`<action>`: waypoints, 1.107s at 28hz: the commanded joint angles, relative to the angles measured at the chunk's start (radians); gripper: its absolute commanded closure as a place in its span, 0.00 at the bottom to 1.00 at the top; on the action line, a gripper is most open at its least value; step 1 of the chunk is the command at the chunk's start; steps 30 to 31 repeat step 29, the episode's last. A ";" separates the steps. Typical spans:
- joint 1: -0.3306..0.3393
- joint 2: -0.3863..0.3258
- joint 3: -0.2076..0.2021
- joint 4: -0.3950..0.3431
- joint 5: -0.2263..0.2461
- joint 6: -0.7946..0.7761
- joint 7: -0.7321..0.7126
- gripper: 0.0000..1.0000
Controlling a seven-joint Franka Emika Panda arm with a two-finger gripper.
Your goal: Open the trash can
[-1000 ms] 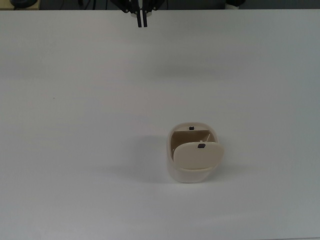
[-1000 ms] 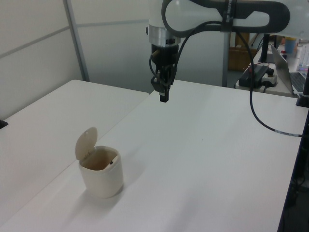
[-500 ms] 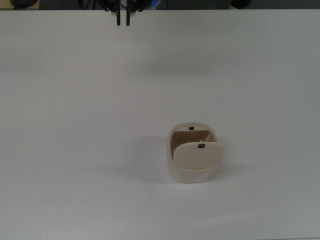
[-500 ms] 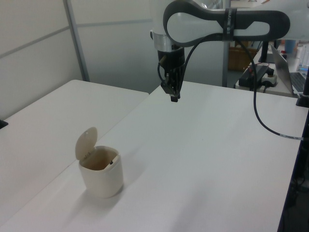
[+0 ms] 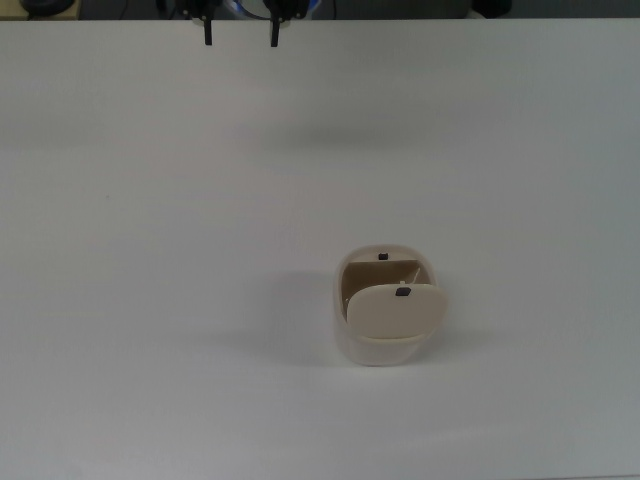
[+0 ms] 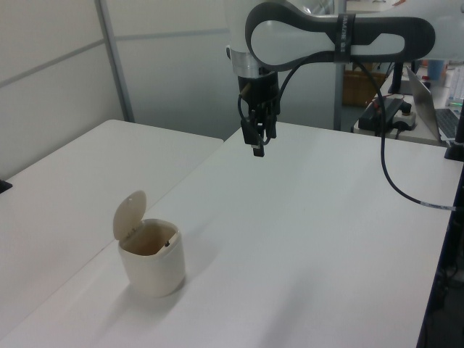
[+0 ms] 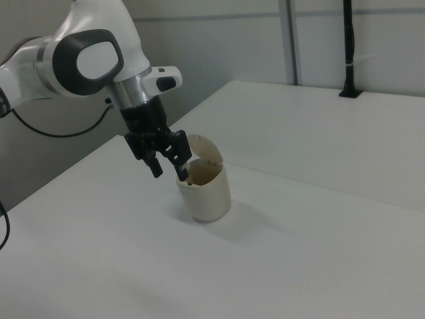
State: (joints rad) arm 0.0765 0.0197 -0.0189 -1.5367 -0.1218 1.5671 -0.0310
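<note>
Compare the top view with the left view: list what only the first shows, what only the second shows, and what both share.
Only the top view looks straight down on the small dark catch on the lid and the one on the rim.

Only the left view shows the arm, a laptop and wall panels.

Both show the trash can with its lid up, the white table, and the open tool far from the can.

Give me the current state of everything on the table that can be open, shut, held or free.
Small cream-beige plastic trash can: upright on the white table, free of any grip.
Its hinged lid: open, flipped up, interior exposed.
Black two-finger pincer: open, empty, up above the table's far edge in the top view, well clear of the can.
</note>
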 commanded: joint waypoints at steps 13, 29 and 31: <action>0.000 -0.009 0.002 -0.023 0.022 -0.013 0.040 0.00; 0.002 0.002 0.007 -0.022 0.040 -0.009 0.043 0.00; 0.002 0.002 0.007 -0.022 0.040 -0.009 0.043 0.00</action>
